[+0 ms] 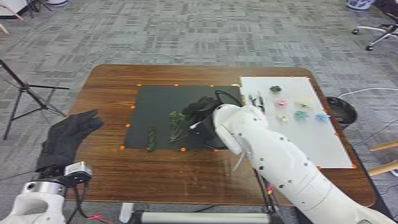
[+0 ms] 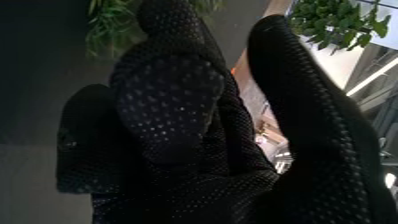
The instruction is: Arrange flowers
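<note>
Nearest the camera, two white arms rise from the bottom edge of the head view, the left arm (image 1: 34, 202) and the right arm (image 1: 306, 187). At far left, one tripod (image 1: 24, 88) stands on the floor beside the tabletop (image 1: 164, 172). The left hand (image 1: 69, 134) hangs over the tabletop's left edge, its fingers loosely straight. Two green sprigs lie on the black mat: a narrow one (image 1: 151, 138) near its lower left corner and a bushier one (image 1: 176, 121) farther right. The right hand (image 1: 202, 116) is over the mat's right part, thumb standing wide of its loosely bent fingers; beside it shows one dark curved rim (image 1: 233, 95), too hidden to name. The right arm is in the way, covering the mat's lower right corner and the white sheet's lower left. That white sheet (image 1: 327, 150), along the tabletop's right side, bears six small blossoms: one dark green (image 1: 275, 89), one pink (image 1: 282, 103), two yellowish and two blue. One black bin (image 1: 347, 117) stands just beyond the tabletop's right edge; one office chair (image 1: 386, 30) is farther back.
</note>
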{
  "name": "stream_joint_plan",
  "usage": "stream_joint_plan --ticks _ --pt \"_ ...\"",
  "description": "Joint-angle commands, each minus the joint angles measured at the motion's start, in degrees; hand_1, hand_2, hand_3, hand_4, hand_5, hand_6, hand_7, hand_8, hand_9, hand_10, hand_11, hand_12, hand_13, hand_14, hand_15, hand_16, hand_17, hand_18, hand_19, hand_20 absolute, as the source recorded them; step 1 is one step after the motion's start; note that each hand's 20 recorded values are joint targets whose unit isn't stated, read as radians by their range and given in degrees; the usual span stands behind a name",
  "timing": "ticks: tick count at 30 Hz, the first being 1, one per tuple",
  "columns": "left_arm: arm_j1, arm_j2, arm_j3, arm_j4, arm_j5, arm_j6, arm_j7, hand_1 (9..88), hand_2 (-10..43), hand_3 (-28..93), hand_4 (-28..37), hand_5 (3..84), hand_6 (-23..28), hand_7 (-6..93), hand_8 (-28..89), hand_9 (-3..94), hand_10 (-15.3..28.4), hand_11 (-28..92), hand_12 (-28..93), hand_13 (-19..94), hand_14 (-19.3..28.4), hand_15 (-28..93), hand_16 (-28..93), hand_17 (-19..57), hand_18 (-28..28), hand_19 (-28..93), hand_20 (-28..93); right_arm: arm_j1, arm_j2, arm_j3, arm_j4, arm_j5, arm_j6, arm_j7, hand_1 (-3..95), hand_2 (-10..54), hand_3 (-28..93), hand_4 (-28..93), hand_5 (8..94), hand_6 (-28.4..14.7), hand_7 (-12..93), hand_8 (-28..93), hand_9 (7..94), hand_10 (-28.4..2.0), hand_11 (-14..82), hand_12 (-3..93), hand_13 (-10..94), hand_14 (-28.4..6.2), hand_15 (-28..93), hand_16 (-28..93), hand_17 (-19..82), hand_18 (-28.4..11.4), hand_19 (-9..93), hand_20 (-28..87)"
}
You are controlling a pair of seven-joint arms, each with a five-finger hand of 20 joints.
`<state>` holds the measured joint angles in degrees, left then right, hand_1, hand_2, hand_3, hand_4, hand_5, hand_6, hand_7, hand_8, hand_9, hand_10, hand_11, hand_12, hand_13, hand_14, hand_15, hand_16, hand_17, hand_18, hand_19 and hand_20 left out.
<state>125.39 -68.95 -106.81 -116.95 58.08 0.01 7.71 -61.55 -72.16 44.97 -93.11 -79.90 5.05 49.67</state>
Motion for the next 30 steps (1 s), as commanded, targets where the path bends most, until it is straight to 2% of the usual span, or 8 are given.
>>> stream_joint_plan --ticks 1,5,9,12,14,20,23,30 --pt "0.2 -0.43 -0.32 -0.33 0.47 -1.42 -0.72 24.4 3.6 67 -25.9 51.1 4.2 16.6 -6 49.6 14.8 26 17 39 18.7 21 3 6.1 13.0 13 18 0.6 0.1 0.4 -1.3 0.0 -1.2 -0.9 41.0 -8.6 55 -6 68.2 -8.1 11 -4 90.8 -15.2 20.3 17.5 94 -2.4 50 17 77 -3.8 77 40" --pt "0.3 -0.53 -0.43 -0.38 0.45 -1.43 -0.6 24.5 3.6 67 -25.8 51.0 4.2 16.5 -6 49.6 14.8 26 17 39 18.7 21 3 6.1 13.1 13 18 0.1 3.0 -0.4 -4.0 -1.6 -0.1 -5.8 40.4 -8.6 55 -7 68.1 -7.6 11 -4 90.3 -15.2 20.5 17.7 94 -2.8 49 18 76 -4.5 78 41" --pt "0.4 -0.78 -0.51 -0.37 0.47 -1.4 -0.63 24.5 3.5 67 -25.7 51.0 4.2 16.5 -6 49.5 14.8 26 17 39 18.7 21 3 6.0 13.0 13 18 -1.5 6.4 0.0 -8.3 2.2 -0.8 -10.9 36.6 -3.8 55 -8 68.0 -6.0 13 -4 88.7 -14.8 20.4 18.0 94 -3.5 49 21 74 -5.6 81 40" --pt "0.6 -1.09 -0.61 -0.35 0.47 -1.55 -0.57 24.5 3.5 67 -25.6 51.0 4.2 16.5 -6 49.5 14.8 25 17 39 18.7 21 3 6.0 13.0 13 18 -3.5 8.1 0.3 -9.6 5.8 -2.9 -17.5 34.3 0.9 56 -9 69.5 -4.4 15 -5 84.6 -14.7 17.6 17.4 94 -4.3 47 23 71 -7.0 85 37" --pt "0.5 -1.09 -0.44 -0.28 0.44 -1.59 -0.55 24.7 3.6 66 -25.6 51.0 4.2 16.5 -6 49.5 14.8 25 17 39 18.7 21 3 6.0 13.0 13 18 -4.2 9.0 -0.7 -10.1 6.8 -3.7 -21.5 32.5 4.3 57 -10 69.1 -3.6 16 -5 75.9 -15.1 12.5 15.6 94 -5.1 43 29 66 -9.0 91 33" --pt "-0.1 -0.9 -0.14 -0.04 0.5 -1.71 -0.61 24.7 3.5 66 -25.6 50.9 4.2 16.5 -6 49.5 14.8 26 17 39 18.7 21 3 6.0 13.0 13 18 -5.4 8.9 -0.2 -9.0 -0.5 -19.2 -29.9 27.9 12.1 58 -12 62.7 -3.1 12 -6 64.0 -14.2 7.9 12.0 92 -5.7 43 30 62 -11.2 93 34" --pt "-0.4 -0.93 0.16 0.01 0.45 -1.59 -0.78 24.7 3.5 67 -25.7 50.9 4.1 16.5 -6 49.5 14.8 26 17 39 18.8 21 3 5.9 13.0 13 18 -5.6 8.2 0.6 -8.1 -7.1 -26.6 -32.8 26.9 15.7 54 -13 58.0 -4.0 7 -6 57.6 -13.4 7.0 9.0 91 -5.7 48 28 61 -12.5 93 38" --pt "-0.5 -1.04 0.39 0.16 0.44 -1.65 -1.13 24.6 3.6 66 -25.8 50.9 4.1 16.5 -6 49.5 14.8 25 17 39 18.8 21 3 5.9 13.0 13 18 -6.9 7.9 0.6 -7.1 -16.5 -30.2 -34.7 24.6 22.0 50 -15 51.7 -4.5 5 -6 49.9 -12.0 5.6 5.5 90 -6.0 57 26 61 -15.2 93 52"
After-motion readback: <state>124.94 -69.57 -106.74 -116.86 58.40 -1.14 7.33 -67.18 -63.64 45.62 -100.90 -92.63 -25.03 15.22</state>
